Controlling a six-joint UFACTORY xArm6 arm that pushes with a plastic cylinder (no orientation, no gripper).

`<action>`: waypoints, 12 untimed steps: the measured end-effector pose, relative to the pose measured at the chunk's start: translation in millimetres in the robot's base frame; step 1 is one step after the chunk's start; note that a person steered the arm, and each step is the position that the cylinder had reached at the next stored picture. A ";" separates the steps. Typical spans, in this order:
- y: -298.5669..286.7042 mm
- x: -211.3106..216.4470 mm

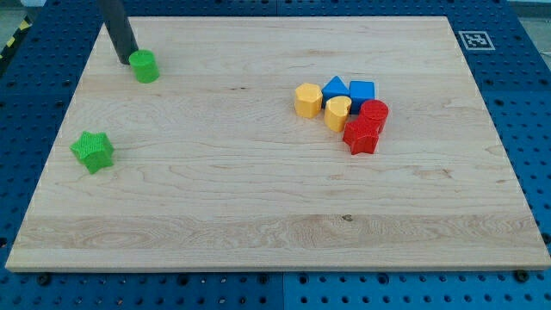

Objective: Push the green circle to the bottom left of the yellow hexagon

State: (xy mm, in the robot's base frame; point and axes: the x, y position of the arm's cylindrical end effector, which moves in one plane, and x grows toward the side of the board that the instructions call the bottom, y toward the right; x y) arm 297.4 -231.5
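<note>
I'm setting my tip (131,61), a bare rod gripping nothing, touching the green circle (145,66) at its 10 o'clock, so pushing drives it toward the far-off yellow hexagon (307,99).

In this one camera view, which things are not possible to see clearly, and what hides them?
- Upper part of the rod: cut off by the view's top edge; the lower part shows, down to my tip, at the left side of the green circle. Whether they touch is unclear.
- Blue triangle: its lower part is hidden behind the yellow heart.
- Two red blocks: they overlap, so their shapes are uncertain.
- Corner marker: too small to read.
</note>
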 end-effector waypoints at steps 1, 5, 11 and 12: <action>3.4 0.1; 18.9 6.4; 47.3 54.4; 47.3 54.4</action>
State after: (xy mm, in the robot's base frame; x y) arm 351.9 -184.3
